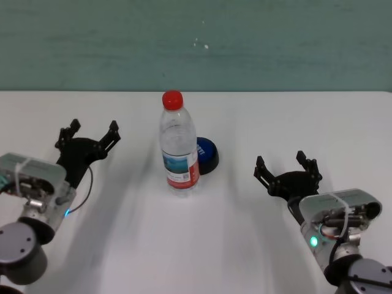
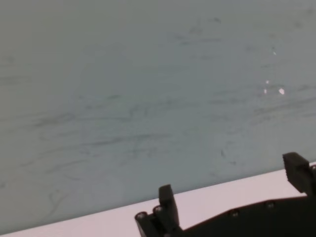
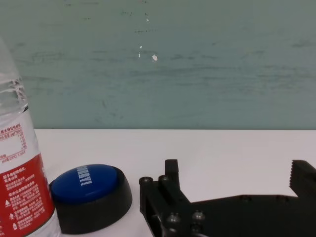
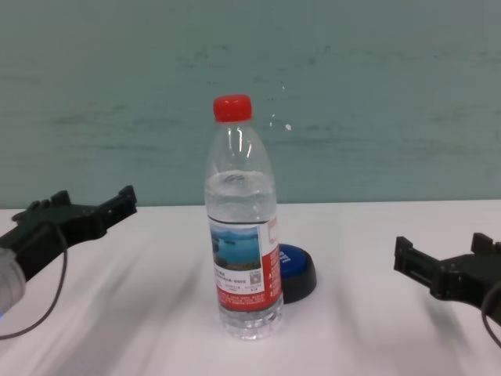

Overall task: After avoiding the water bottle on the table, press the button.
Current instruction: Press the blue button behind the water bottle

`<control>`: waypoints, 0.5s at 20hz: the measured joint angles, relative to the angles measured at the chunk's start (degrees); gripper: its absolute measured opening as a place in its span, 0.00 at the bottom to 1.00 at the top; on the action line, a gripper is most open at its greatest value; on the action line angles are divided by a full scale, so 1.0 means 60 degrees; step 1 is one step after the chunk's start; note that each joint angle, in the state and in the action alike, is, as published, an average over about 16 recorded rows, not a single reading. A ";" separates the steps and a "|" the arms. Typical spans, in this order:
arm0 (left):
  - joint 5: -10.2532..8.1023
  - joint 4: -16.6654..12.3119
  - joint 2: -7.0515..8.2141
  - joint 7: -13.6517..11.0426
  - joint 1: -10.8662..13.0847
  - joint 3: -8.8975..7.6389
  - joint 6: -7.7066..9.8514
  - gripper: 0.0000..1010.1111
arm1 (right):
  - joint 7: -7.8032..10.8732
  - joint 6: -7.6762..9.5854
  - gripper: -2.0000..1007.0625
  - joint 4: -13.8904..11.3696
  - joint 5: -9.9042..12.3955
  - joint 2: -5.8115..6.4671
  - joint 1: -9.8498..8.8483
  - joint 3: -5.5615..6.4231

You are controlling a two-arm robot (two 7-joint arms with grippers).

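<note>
The water bottle (image 1: 179, 150), clear with a red cap and a red-and-white label, stands upright near the middle of the white table (image 1: 257, 116). The blue-topped button (image 1: 207, 155) on its black base sits just behind and right of the bottle, partly hidden by it. Both also show in the chest view: the bottle (image 4: 242, 235) and the button (image 4: 298, 272). The right wrist view shows the button (image 3: 90, 195) beside the bottle (image 3: 22, 187). My right gripper (image 1: 288, 165) is open, on the right, apart from the button. My left gripper (image 1: 92, 131) is open, on the left, away from both.
A teal wall (image 1: 196, 43) stands behind the table's far edge. Bare tabletop lies between each gripper and the bottle, and in front of the bottle.
</note>
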 joint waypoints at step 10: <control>-0.0449 -0.1423 0.0225 -0.0119 0.1185 -0.0517 0.0100 1.00 | 0.0000 0.0000 1.00 0.0000 0.0000 0.0000 0.0000 0.0000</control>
